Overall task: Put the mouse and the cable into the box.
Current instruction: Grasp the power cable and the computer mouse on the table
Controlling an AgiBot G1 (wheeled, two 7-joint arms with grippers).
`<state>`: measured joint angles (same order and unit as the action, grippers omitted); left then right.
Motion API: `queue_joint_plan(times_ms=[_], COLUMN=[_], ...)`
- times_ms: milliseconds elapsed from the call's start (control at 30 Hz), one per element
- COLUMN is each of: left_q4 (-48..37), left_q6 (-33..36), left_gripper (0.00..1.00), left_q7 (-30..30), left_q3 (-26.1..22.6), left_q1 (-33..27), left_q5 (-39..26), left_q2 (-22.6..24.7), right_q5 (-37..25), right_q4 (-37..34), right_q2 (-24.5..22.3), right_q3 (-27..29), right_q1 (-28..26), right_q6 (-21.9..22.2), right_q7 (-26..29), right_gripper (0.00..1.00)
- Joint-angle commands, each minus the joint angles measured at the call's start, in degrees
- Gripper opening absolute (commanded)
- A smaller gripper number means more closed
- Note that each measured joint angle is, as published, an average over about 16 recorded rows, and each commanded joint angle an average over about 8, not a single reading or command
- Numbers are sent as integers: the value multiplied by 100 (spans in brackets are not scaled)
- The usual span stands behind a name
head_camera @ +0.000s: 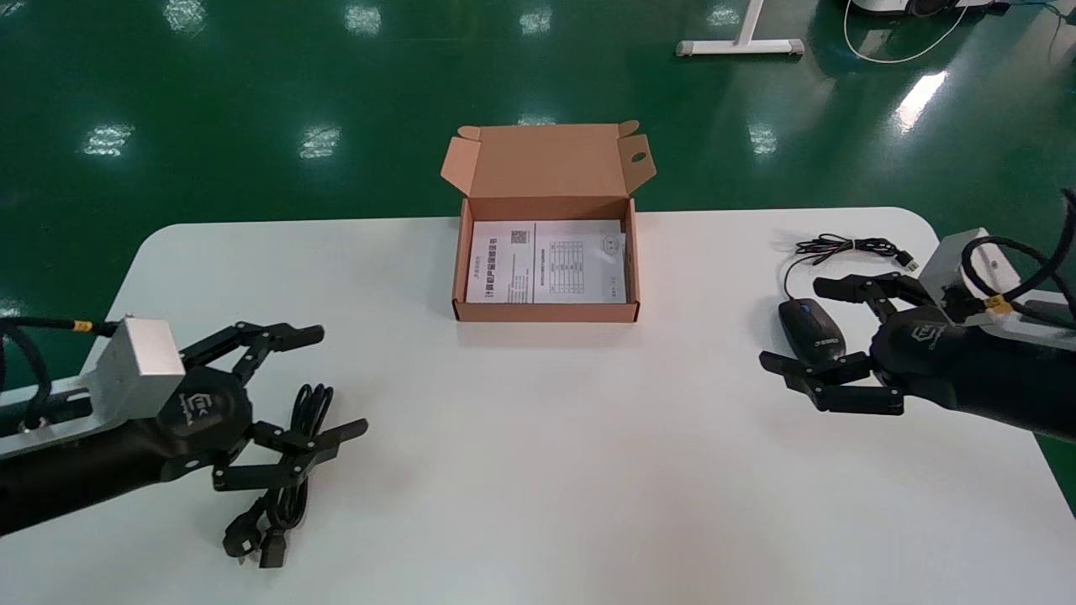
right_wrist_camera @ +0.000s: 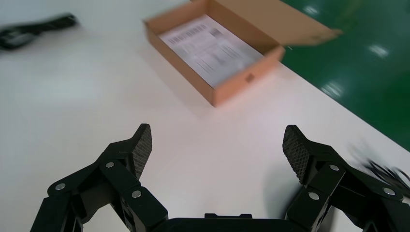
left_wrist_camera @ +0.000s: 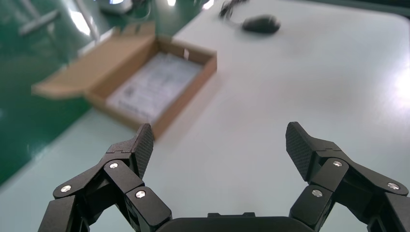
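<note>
Left of the box [head_camera: 546, 313], the left claw [head_camera: 340, 382] is hovering released over the bundled cable [head_camera: 309, 405], lying lengthwise toward the desk's [head_camera: 538, 470] near edge, while right of the box the right claw [head_camera: 790, 326], also released, is high above the mouse [head_camera: 815, 336].

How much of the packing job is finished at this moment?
Nothing is packed yet: the box holds only paper sheets. Nothing is held: the left gripper is open near the cable, the right gripper open near the mouse, both things lying on the table. Both are left to be grasped and boxed.
</note>
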<state>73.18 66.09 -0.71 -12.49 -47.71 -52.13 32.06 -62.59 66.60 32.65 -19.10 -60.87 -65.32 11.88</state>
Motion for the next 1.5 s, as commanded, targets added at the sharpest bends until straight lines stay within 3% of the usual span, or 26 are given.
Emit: queue_joint_plan(times_ms=[33,367,733,1200,1500], left_q4=[-60,63,331,406,433], left_q6=[-196,-1029,-2311,-2598,-2815], left_gripper=[100,100,100,100,100], left_q7=[142,493,1161,1161,1301], left_q3=[79,434,768,770,752], left_q1=[274,1446,2575,2903,3064], left_q5=[-28,23,-295,-299,-413], left_q2=[-68,-219,19,211,355], right_q5=[-201,-793,-685,-722,-716], right_q4=[-68,-523,-906,-1748,-2218], right_q2=[-17,208,414,565,917], right_q3=[-51,-248,-102,-10,23], right_q1=[14,102,320,410,321], right_q6=[216,873,1074,1326,1606], right_q7=[103,122,-696,-1315,-1530], right_gripper=[100,100,100,100,100])
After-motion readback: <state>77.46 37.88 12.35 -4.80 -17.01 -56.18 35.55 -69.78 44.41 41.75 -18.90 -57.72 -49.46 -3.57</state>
